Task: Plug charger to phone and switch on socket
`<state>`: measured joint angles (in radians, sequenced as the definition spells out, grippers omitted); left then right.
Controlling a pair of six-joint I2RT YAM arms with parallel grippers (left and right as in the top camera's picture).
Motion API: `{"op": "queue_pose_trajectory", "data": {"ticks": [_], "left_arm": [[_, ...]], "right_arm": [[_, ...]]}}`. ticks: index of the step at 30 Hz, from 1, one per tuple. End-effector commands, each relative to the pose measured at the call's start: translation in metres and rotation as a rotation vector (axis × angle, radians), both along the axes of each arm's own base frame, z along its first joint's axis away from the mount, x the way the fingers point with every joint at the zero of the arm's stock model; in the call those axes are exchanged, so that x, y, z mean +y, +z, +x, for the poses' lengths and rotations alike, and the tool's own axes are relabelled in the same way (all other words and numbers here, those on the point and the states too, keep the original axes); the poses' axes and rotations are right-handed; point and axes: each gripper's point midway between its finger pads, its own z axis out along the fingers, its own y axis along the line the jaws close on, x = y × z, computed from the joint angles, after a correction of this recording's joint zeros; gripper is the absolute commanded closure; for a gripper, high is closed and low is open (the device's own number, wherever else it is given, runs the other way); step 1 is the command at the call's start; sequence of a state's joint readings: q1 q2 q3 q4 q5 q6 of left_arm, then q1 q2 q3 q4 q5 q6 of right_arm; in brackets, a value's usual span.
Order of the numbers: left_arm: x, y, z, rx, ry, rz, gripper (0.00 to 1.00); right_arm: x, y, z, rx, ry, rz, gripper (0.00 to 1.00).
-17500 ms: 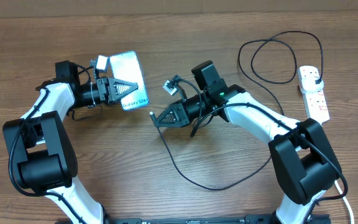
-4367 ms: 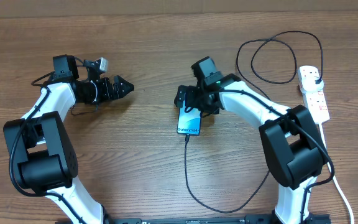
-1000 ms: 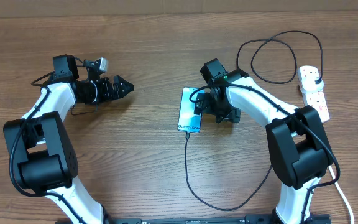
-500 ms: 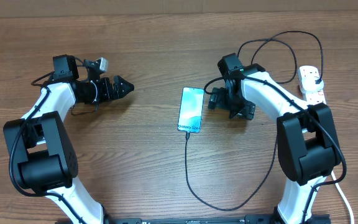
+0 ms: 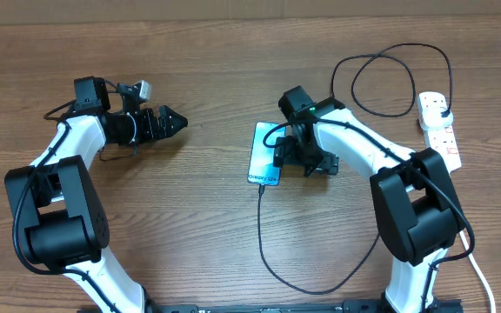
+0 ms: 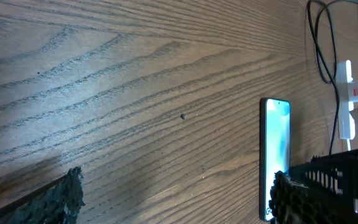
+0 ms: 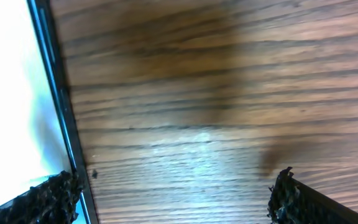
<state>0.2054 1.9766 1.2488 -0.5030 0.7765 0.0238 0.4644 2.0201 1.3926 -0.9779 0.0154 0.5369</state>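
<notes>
The phone (image 5: 265, 153) lies flat at mid-table with its blue screen lit. The charger (image 5: 263, 228), a thin black cable, meets the phone's near end, loops along the front of the table and runs back right toward the socket (image 5: 440, 132). My right gripper (image 5: 301, 161) hangs open just right of the phone. In the right wrist view one of its fingertips (image 7: 42, 202) overlaps the phone (image 7: 17, 93) at its dark edge, and only wood lies between the jaws. My left gripper (image 5: 174, 122) is open at the left, far from the phone (image 6: 275, 155), with nothing in it.
The white socket (image 6: 347, 106) sits by the right table edge with a white plug in its far outlet. The charger's slack forms a loop (image 5: 390, 78) at the back right. A thick white cord (image 5: 485, 287) runs off the front right.
Over the last second my right gripper swung right, away from the phone, then came back to its right edge. The phone, cable and left arm have not moved.
</notes>
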Motion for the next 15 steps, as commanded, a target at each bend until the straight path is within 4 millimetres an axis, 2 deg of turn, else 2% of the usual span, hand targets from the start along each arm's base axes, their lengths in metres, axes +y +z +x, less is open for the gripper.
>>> {"op": "queue_pose_trajectory", "data": {"ticks": [1, 8, 11, 15], "left_arm": [[0.002, 0.012, 0.003, -0.025, 0.012, 0.005, 0.0], [0.002, 0.012, 0.003, -0.025, 0.012, 0.005, 0.0], [0.002, 0.012, 0.003, -0.025, 0.012, 0.005, 0.0], [0.002, 0.012, 0.003, -0.025, 0.012, 0.005, 0.0]], "right_arm": [[0.0, 0.006, 0.004, -0.025, 0.019, 0.001, 0.0], [-0.02, 0.007, 0.007, -0.047, 0.01, -0.096, 0.0], [-0.018, 0.007, 0.014, -0.078, 0.017, -0.095, 0.0], [-0.008, 0.008, 0.021, -0.101, 0.119, -0.052, 0.0]]}}
